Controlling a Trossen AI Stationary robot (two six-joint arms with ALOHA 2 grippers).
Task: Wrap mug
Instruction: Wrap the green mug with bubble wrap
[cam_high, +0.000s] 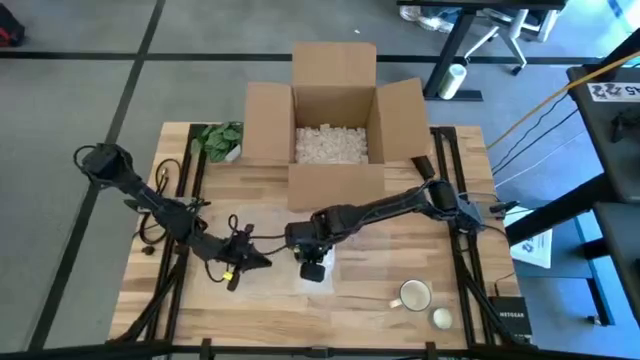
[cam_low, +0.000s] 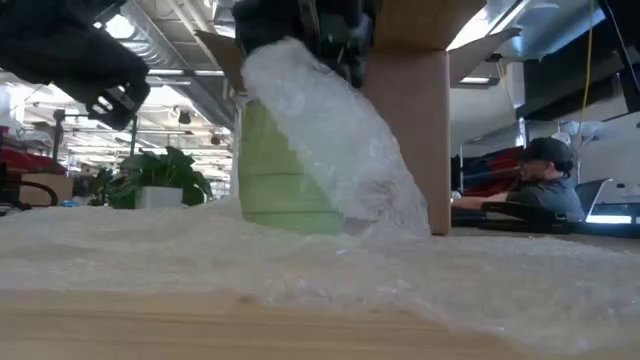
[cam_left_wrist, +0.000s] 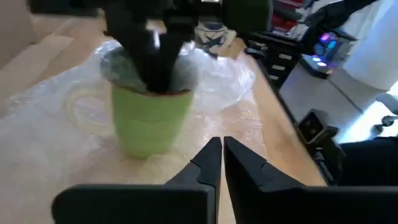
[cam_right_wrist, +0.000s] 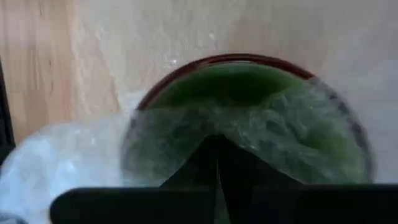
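Inside round green mug (cam_left_wrist: 152, 121), crinkled bubble wrap (cam_low: 335, 140)

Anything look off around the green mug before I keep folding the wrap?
Nothing stands out. The green mug stands upright on the bubble wrap, with one flap pulled up over its rim by the right gripper, which is shut on it. The left gripper sits shut beside the mug. Nothing spilled or torn.

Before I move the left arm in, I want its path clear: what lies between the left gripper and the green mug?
Only bubble wrap spread flat on the table, as the left wrist view shows, between the left gripper and green mug.
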